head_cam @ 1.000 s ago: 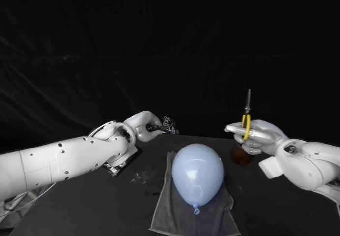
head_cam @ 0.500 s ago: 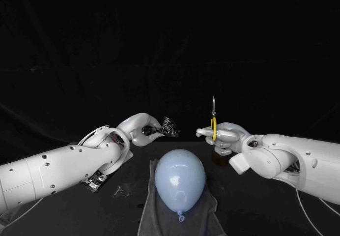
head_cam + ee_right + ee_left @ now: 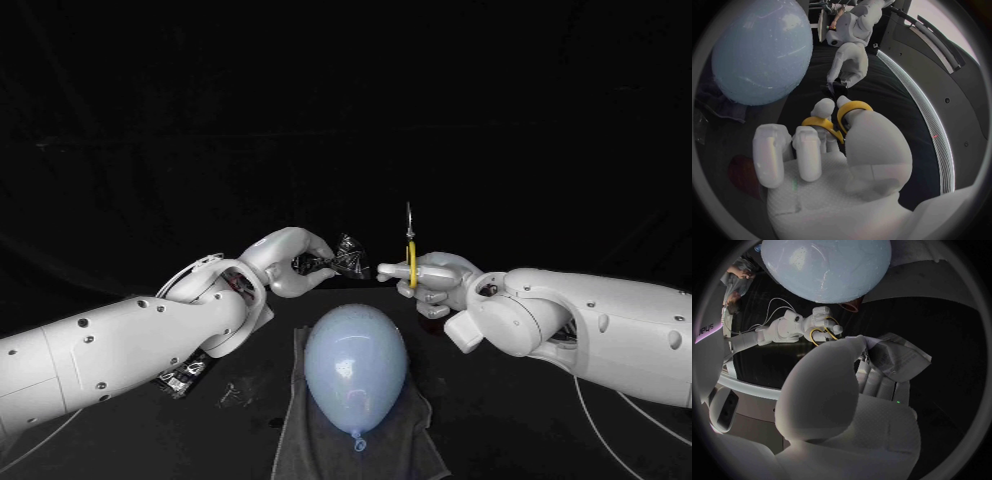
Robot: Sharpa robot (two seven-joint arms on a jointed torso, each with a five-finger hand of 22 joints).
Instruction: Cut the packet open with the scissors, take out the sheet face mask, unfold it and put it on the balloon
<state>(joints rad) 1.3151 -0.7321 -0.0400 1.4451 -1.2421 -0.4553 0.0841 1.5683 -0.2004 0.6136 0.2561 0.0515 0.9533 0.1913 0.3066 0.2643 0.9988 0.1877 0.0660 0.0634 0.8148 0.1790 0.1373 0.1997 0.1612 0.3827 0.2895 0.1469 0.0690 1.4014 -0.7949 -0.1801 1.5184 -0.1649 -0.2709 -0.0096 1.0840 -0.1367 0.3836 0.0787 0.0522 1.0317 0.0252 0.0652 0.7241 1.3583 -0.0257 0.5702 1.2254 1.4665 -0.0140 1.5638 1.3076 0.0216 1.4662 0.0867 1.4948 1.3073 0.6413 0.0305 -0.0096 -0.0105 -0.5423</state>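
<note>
A small clear scrap (image 3: 235, 395) lies on the black surface (image 3: 173, 430) just left of the balloon (image 3: 353, 362). Beyond the balloon's far end and a little to its left, the left hand (image 3: 293, 262) is raised off the surface. Its fingers (image 3: 879, 387) pinch the crinkled silver packet (image 3: 346, 258) against the thumb, and the packet sticks out to the right. Just beside the packet, over the balloon's far end, the scissors (image 3: 411, 250) stand upright, blades together and pointing up, yellow handles low. The blades do not touch the packet. The right hand (image 3: 427, 282) holds them, slightly right of the balloon's far end, with its fingers (image 3: 822, 109) passed through the yellow loops and curled round them. The pale blue balloon lies lengthwise on a grey towel (image 3: 296, 450), its knot at the end nearest the robot, and neither hand touches it. A brown thing (image 3: 853, 305) sits close by the balloon's far end.
</note>
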